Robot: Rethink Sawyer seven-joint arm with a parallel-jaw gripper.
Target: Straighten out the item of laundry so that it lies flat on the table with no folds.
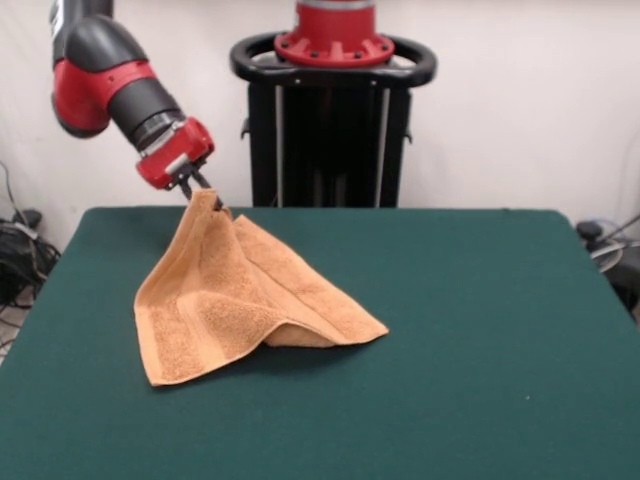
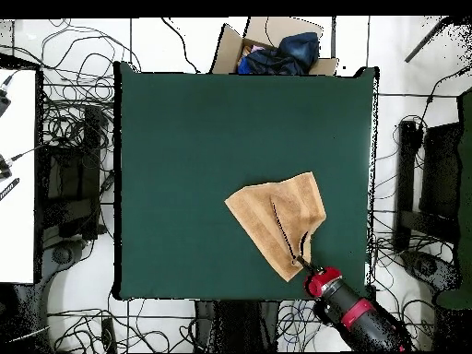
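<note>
My gripper (image 1: 206, 196) was clamped tight on one corner of the towel (image 1: 240, 300), fingers pinched together with the cloth caught between them. That corner was lifted off the table (image 1: 480, 330), and the rest of the towel hung down from it like a small tent, its lower edges resting on the green top. A ridge ran down from the held corner, with cloth falling away on both sides, and one flap near the bottom was tucked under itself, leaving a dark hollow. A flat woven band showed along the lower edge of the towel.

From above, my gripper (image 2: 302, 265) sat at the towel's (image 2: 277, 217) corner closest to the table's (image 2: 184, 138) edge by my base, and the towel spread away from that corner toward the table's middle. A long crease ran through the cloth from the gripper inward. So the towel was not flat; it was partly raised and folded.
</note>
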